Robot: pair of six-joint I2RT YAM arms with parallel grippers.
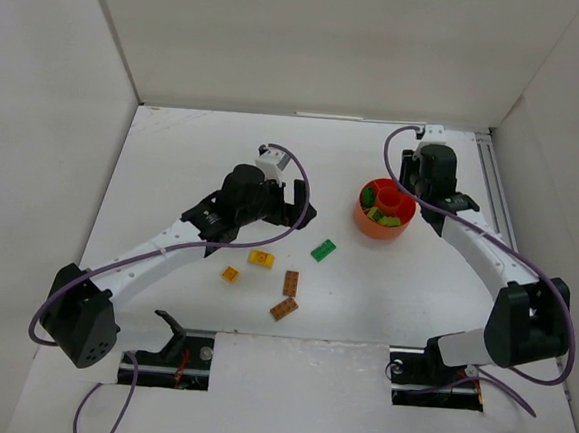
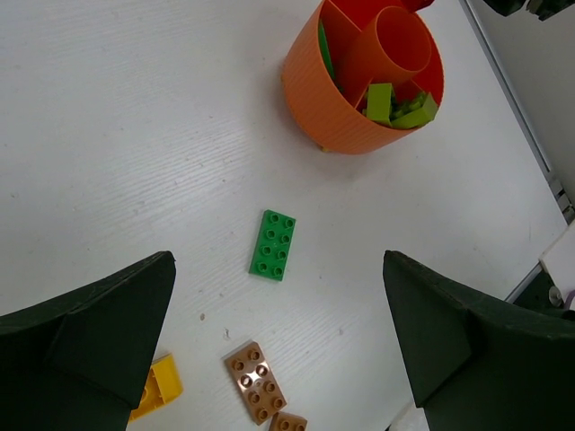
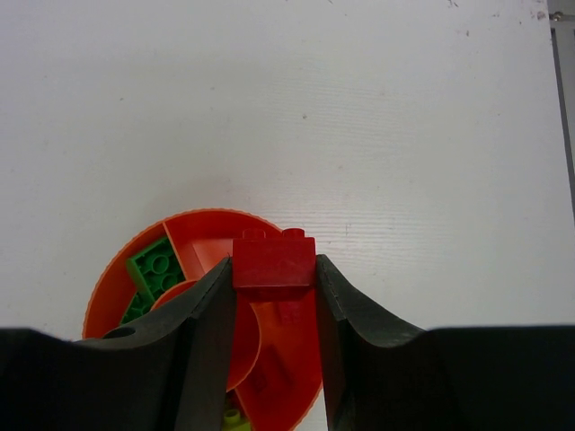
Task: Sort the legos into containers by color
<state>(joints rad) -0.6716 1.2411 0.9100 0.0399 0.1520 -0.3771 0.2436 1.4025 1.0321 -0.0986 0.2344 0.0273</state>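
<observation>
My right gripper [image 3: 274,269] is shut on a red lego brick [image 3: 274,260], held just above the orange-red divided bowl [image 3: 202,235]. One compartment holds green bricks [image 3: 153,269] and another holds lime bricks [image 2: 384,103]. In the top view the bowl [image 1: 362,218] stands at the right with the right gripper [image 1: 410,192] over it. My left gripper [image 2: 278,262] is open and hovers above a green brick [image 2: 273,245] lying flat on the table. Near it lie two brown bricks [image 2: 256,382] and a yellow one [image 2: 157,388].
On the table in front of the left gripper [image 1: 296,207] lie the green brick [image 1: 323,249], a yellow brick [image 1: 261,258], an orange brick [image 1: 230,274] and brown bricks [image 1: 290,283] [image 1: 283,308]. White walls enclose the table on three sides.
</observation>
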